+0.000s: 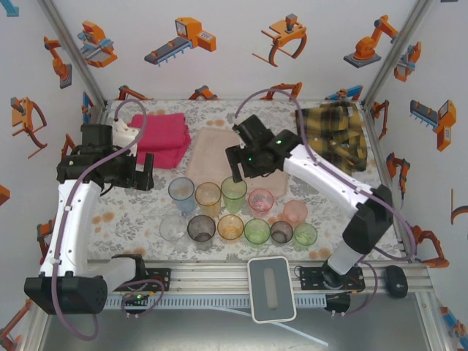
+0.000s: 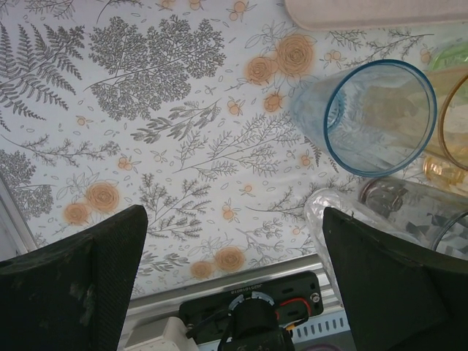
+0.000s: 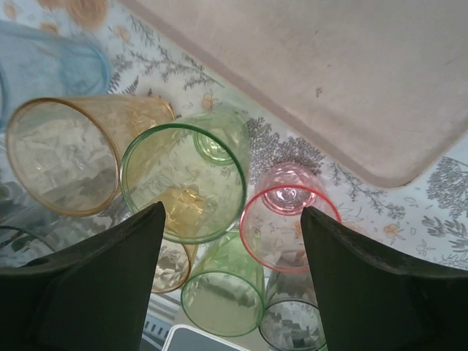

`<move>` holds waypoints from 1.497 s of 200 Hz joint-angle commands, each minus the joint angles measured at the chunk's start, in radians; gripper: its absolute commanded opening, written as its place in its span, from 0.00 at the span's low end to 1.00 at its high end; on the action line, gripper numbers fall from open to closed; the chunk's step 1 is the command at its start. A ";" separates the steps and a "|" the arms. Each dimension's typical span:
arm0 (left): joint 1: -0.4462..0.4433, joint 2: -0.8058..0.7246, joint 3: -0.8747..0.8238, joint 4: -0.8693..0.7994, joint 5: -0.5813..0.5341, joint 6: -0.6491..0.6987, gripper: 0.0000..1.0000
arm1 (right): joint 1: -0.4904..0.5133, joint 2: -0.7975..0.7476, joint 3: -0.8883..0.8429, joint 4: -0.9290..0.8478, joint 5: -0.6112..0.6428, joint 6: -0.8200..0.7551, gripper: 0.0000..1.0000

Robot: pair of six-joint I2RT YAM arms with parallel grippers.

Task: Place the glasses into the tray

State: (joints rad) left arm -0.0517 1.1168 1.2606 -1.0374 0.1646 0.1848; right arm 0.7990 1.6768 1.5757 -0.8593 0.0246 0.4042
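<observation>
Right claw hangs just short of the tray, jaws released and apart, nothing in them. Right below it sits the green glass, with the pink glass on one side and the orange glass on the other, all crowded together.

And that's the danger. The glasses stand in two tight rows on the surface, on the arms' side of the tray. None of them is inside it, and their rims almost touch. If a finger comes down on a neighbour's rim instead of in a gap, I'd expect that neighbour to tip and knock the row beside it.

They look like thin, light plastic too. A hard squeeze could bow the wall and squirt the glass out, and a soft one may let it slip on the lift. Then there's the tray's low rim: carry a glass too low and its base could catch and tumble.

Left claw, wide open and empty, sits off to the side of the tray, next to the blue glass. If both arms go for the same row, they could clash.
</observation>
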 commanded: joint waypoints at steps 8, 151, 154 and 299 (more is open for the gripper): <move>0.004 -0.024 0.023 -0.032 0.031 -0.027 0.97 | 0.000 0.028 0.023 -0.044 0.066 0.031 0.65; 0.024 -0.038 -0.009 -0.021 0.086 -0.050 0.97 | 0.000 0.118 0.004 -0.025 0.081 0.044 0.42; 0.024 -0.038 -0.009 -0.021 0.087 -0.050 0.97 | 0.000 0.118 0.004 -0.023 0.083 0.045 0.41; 0.041 -0.037 -0.018 -0.023 0.109 -0.063 0.97 | -0.001 0.119 -0.021 0.011 0.129 0.023 0.15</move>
State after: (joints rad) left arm -0.0177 1.0855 1.2518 -1.0443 0.2489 0.1417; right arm 0.8001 1.8011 1.5661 -0.8547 0.1261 0.4351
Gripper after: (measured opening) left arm 0.972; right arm 0.191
